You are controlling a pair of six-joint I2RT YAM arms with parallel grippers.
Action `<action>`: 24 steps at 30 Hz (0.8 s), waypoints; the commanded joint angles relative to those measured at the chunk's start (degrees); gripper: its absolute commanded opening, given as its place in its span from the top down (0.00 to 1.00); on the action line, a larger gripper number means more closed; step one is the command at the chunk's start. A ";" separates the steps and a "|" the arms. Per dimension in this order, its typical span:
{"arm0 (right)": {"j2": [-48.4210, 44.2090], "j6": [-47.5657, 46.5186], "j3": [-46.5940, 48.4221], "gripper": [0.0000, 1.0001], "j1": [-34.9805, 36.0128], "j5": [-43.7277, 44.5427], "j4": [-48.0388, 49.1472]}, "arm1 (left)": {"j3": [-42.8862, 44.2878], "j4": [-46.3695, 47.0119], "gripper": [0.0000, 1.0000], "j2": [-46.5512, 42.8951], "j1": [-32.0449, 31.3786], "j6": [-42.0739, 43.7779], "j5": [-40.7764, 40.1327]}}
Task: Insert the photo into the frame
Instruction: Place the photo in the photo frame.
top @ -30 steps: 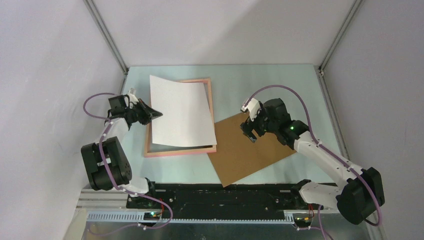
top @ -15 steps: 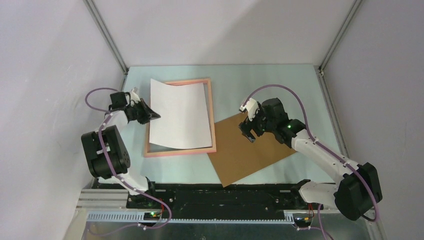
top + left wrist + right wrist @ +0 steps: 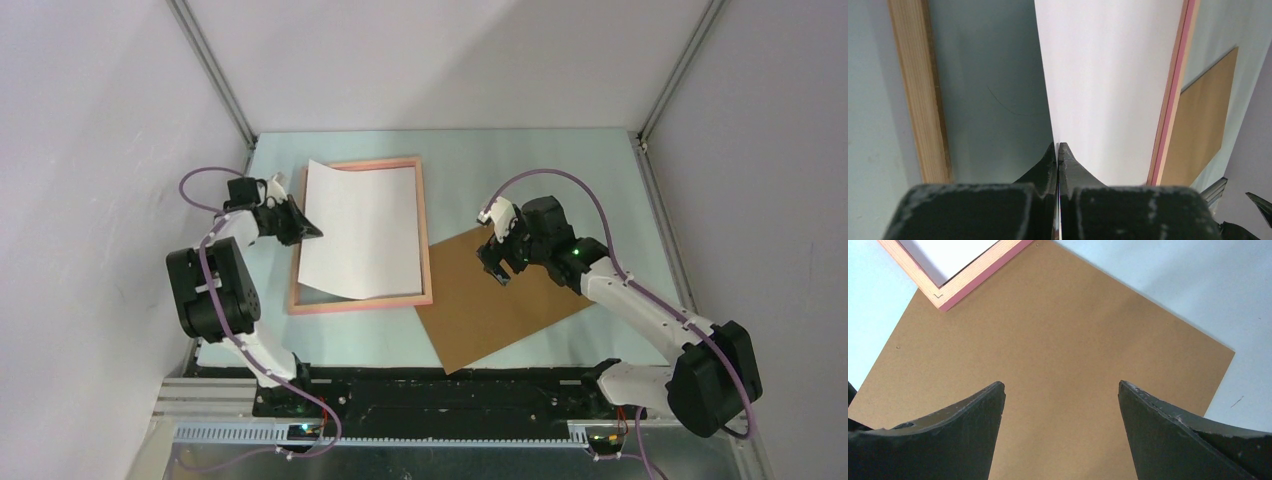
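Observation:
The photo point(image 3: 362, 228) shows only its plain white back; its printed side is hidden. It hangs tilted over the salmon-pink frame point(image 3: 424, 240), which lies flat on the table. My left gripper point(image 3: 310, 231) is shut on the photo's left edge, and the sheet's left side is raised above the frame's pane. In the left wrist view the closed jaws point(image 3: 1058, 146) pinch the white sheet point(image 3: 1108, 85), with the frame's wooden inner rail point(image 3: 918, 90) to the left. My right gripper point(image 3: 497, 262) is open and empty above the brown backing board point(image 3: 500, 300).
The brown backing board point(image 3: 1058, 340) lies askew at the frame's right near corner point(image 3: 943, 294) and overlaps it slightly. Grey walls enclose the pale blue table point(image 3: 530, 165) on three sides. The arm bases and a black rail point(image 3: 440, 395) run along the near edge.
My left gripper has moved down and lowered the photo, so the sheet now lies closer over the frame's opening. My right gripper has barely moved.

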 commanded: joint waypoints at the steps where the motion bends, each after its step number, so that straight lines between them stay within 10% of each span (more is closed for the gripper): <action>1: 0.13 0.39 -0.01 0.13 0.05 -0.50 2.15 | 2.66 -0.14 1.00 1.11 -1.54 0.78 -0.30; 24: -0.62 0.42 -0.44 0.13 -1.28 -1.19 2.06 | 0.16 3.02 1.00 -1.14 -2.02 -3.00 -7.02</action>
